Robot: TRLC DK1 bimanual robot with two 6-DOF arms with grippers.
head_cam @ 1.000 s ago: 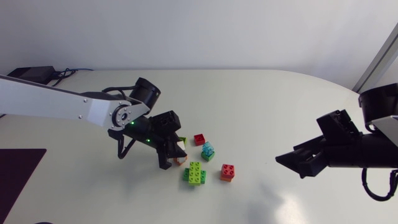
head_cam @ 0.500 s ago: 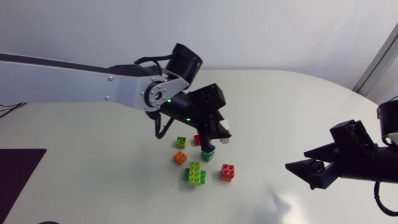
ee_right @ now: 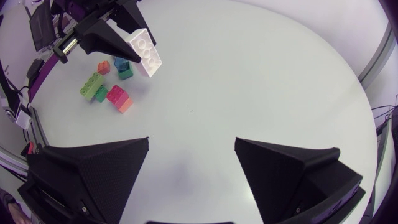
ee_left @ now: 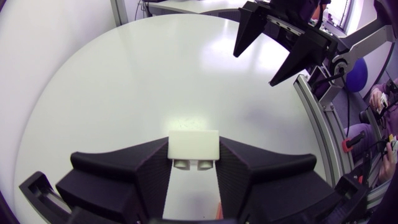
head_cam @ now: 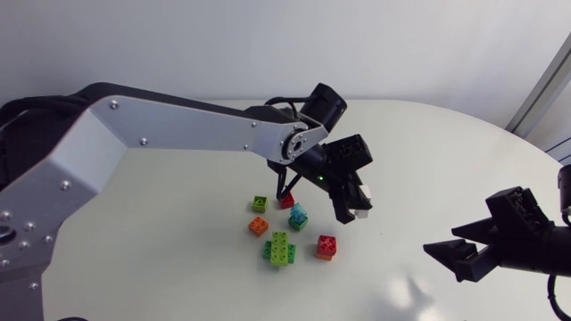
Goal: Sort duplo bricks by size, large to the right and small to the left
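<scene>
My left gripper is shut on a white brick, held above the table just right of the brick pile. In the left wrist view the white brick sits clamped between both fingers. The pile holds a large green brick, a red brick on an orange one, a teal brick, a small orange brick, a small green brick and a small red brick. My right gripper stands open at the right, far from them. The right wrist view shows the white brick ahead.
Bare white table lies between the two grippers and along the far right. A dark mat lies at the table's left edge. My long left arm spans the left half above the table.
My left arm has lifted the white brick out of the pile and swung it to the right. My right gripper has drawn back toward the right edge.
</scene>
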